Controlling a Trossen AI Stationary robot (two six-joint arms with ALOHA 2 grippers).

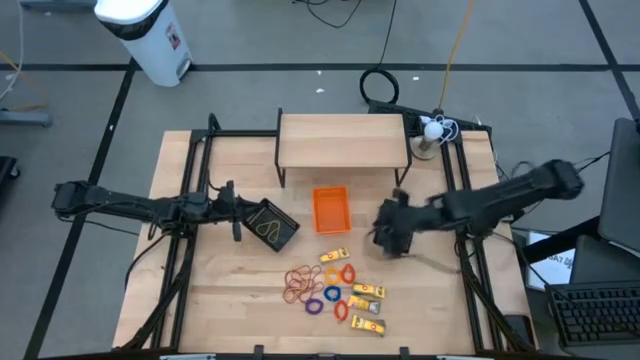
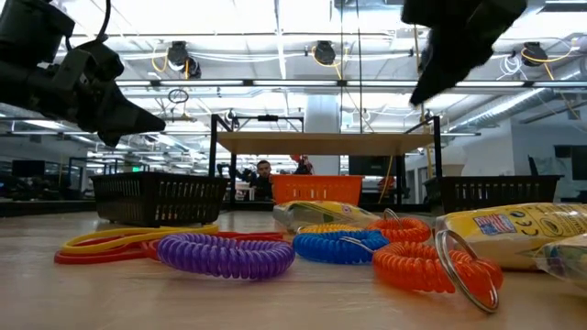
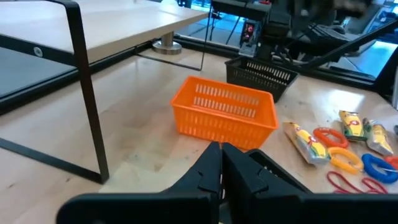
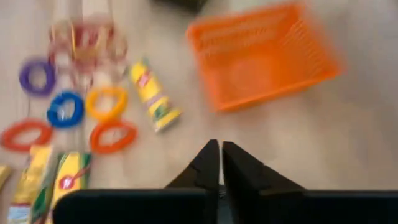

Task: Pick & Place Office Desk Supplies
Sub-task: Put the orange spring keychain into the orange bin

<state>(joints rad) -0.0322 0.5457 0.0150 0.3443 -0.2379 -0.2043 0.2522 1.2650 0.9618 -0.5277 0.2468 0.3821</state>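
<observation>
The supplies lie in a loose heap near the table's near edge: red-brown and tan rubber bands (image 1: 298, 285), orange (image 1: 347, 272), blue (image 1: 331, 295) and purple (image 1: 314, 306) rings, and yellow packets (image 1: 367, 291). My left gripper (image 1: 237, 215) is shut and empty, at the left side of a black mesh tray (image 1: 272, 225) that holds a tan band. My right gripper (image 1: 390, 232) is shut and empty, right of the orange tray (image 1: 331, 210) and above the table; its wrist view (image 4: 221, 152) looks down on the orange tray (image 4: 261, 56) and the rings (image 4: 106, 102).
A low wooden shelf on black legs (image 1: 343, 140) stands at the far middle. A second black mesh tray (image 3: 261, 74) sits on the right, under my right arm. Black frame rails (image 1: 190, 190) run along both sides of the table. Bare wood shows at the near left.
</observation>
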